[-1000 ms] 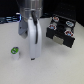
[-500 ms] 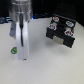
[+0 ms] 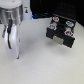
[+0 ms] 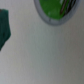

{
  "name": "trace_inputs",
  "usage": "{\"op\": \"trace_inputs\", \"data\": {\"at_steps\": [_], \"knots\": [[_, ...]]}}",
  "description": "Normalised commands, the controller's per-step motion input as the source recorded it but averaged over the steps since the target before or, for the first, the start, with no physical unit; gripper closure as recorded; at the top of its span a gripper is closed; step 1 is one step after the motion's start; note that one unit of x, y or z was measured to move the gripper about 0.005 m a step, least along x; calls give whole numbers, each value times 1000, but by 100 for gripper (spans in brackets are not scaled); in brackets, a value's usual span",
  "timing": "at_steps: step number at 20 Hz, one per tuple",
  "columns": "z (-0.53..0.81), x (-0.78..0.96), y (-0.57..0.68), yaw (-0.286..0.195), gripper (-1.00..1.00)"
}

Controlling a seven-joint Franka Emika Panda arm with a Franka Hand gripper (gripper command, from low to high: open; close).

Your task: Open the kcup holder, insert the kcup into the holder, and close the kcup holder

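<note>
The kcup holder [image 3: 60, 30] is a black boxy unit on the white table at the exterior view's right, with round pod slots on top and its drawer fronts facing the camera. The kcup [image 4: 52, 9] shows only in the wrist view, as a round green top with a pale rim, blurred and close. In the exterior view the arm hides it. My gripper [image 3: 13, 54] hangs low over the table at the exterior view's left, well apart from the holder. Its two white fingers look spread, with the kcup right below them.
The white table [image 3: 42, 62] runs from the arm to the holder. A dark backdrop [image 3: 50, 7] stands behind the holder. A blurred dark green shape [image 4: 3, 27] sits at the wrist view's edge; I cannot tell what it is.
The arm has moved toward the exterior view's left and down, over the spot where the green-topped kcup stood, so it now hides the kcup. The holder has not moved.
</note>
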Motion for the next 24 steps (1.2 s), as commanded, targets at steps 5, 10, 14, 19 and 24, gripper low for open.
{"op": "trace_inputs", "data": {"at_steps": [5,10,14,19,24], "knots": [[-273,-62,-83,-219,-100],[-216,-54,-58,-162,-100],[-227,-83,-96,-156,-100],[-68,-106,-44,-116,100],[1,-5,0,-17,100]]}}
